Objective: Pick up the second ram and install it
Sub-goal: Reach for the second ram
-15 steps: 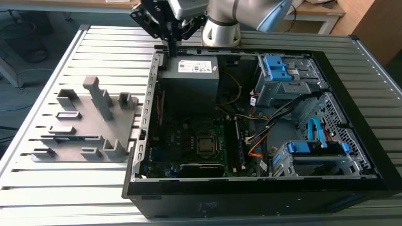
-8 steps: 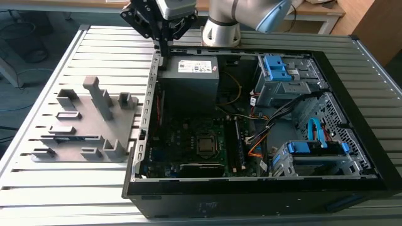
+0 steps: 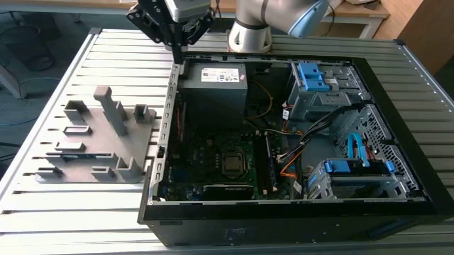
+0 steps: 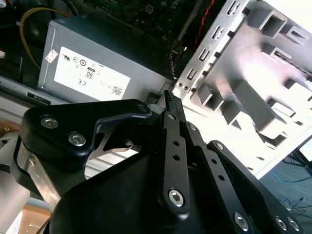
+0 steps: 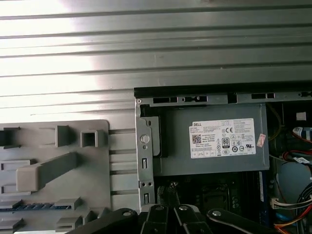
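"Where is the second ram point(image 3: 80, 155)?"

"It lies in a slot of the grey holder plate point(image 3: 74, 174), to the exterior view's left of the open computer case point(image 3: 284, 218)."

"And the gripper point(image 3: 178, 54)?"

"It hangs over the case's far edge beside the power supply point(image 3: 212, 90). The fingers are pinched together with nothing between them, well apart from the stick."

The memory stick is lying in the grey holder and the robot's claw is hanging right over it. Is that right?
Not quite. The second ram does lie in the grey holder, but the gripper hangs over the corner of the computer case, by the power-supply box, not over the stick. The exterior view shows it.
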You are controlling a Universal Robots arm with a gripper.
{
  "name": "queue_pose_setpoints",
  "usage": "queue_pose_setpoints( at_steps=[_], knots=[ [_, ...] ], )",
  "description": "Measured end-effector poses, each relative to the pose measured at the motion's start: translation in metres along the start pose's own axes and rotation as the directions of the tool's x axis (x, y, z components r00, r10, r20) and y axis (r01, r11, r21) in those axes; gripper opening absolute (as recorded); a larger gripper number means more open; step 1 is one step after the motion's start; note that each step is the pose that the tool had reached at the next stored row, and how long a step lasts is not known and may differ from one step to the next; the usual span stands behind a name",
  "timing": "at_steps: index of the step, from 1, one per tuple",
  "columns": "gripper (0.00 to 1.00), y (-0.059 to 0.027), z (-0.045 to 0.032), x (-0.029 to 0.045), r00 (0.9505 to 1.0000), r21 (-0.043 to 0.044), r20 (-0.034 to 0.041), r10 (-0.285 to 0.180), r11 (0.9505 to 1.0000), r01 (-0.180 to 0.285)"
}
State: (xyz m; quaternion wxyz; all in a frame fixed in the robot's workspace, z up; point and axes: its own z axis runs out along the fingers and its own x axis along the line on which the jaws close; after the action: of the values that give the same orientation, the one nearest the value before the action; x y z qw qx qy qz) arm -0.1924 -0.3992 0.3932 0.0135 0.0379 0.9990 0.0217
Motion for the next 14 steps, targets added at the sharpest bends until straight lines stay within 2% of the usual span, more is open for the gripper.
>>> queue_pose_setpoints(
  at_steps=[9,14],
  knots=[
    [0.10,-0.0012,-0.0004,0.0137,1.0000,0.0000,0.0000,0.000,1.0000,0.000],
    [0.10,-0.0026,-0.0006,0.0282,1.0000,-0.0001,0.0000,0.000,1.0000,0.000]
  ],
)
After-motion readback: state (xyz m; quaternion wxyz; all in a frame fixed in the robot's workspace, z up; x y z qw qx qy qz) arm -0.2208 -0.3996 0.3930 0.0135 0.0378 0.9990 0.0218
